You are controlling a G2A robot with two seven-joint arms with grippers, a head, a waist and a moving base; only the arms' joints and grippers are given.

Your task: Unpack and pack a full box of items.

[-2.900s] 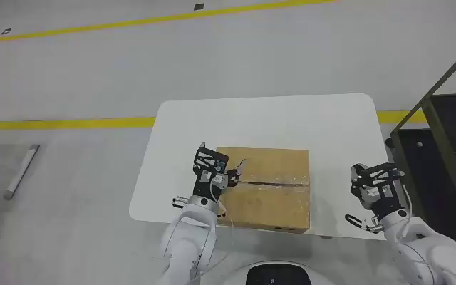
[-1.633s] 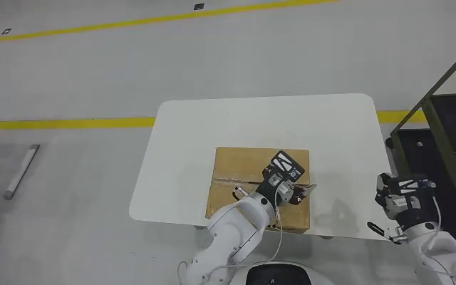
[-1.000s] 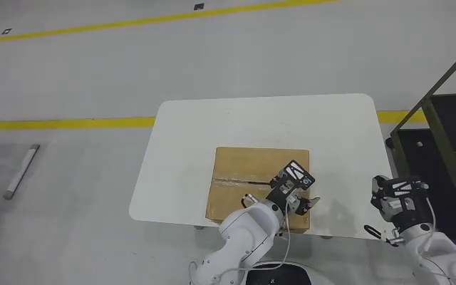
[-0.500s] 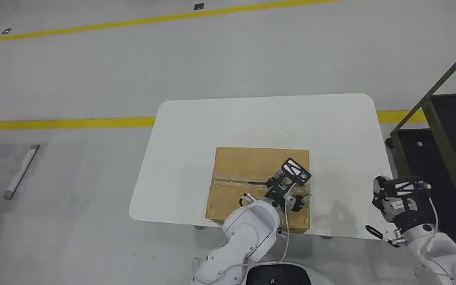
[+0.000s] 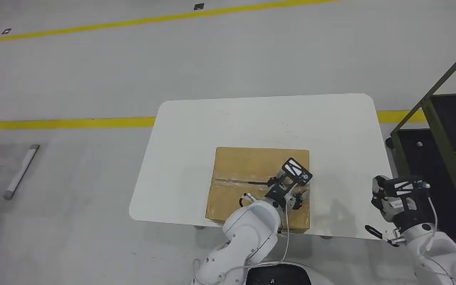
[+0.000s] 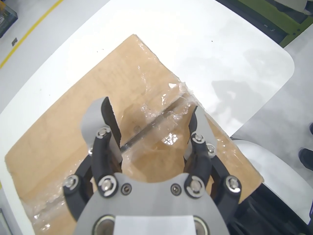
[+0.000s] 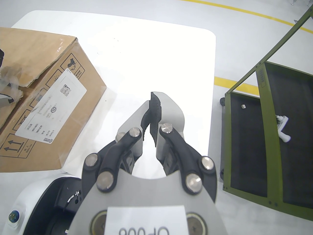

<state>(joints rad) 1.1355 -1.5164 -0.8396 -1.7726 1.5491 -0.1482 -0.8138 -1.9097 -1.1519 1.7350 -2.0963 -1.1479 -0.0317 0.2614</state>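
Box (image 5: 249, 167) seam is taped; our left hand (image 6: 151, 112) hangs wide open over it, and we fear crinkled tape (image 6: 171, 118) clinging, dragging the box askew.

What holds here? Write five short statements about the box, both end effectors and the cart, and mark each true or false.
1. The brown cardboard box sits on the white rounded table with its top flaps closed. True.
2. The left end effector is shut on the clear tape. False: it is open over the taped seam and holds nothing.
3. The right end effector is shut and holds nothing. True.
4. The right end effector is over the box's top. False: it is off to the side of the box.
5. The green metal cart stands on the table. False: it stands on the floor beside the table.
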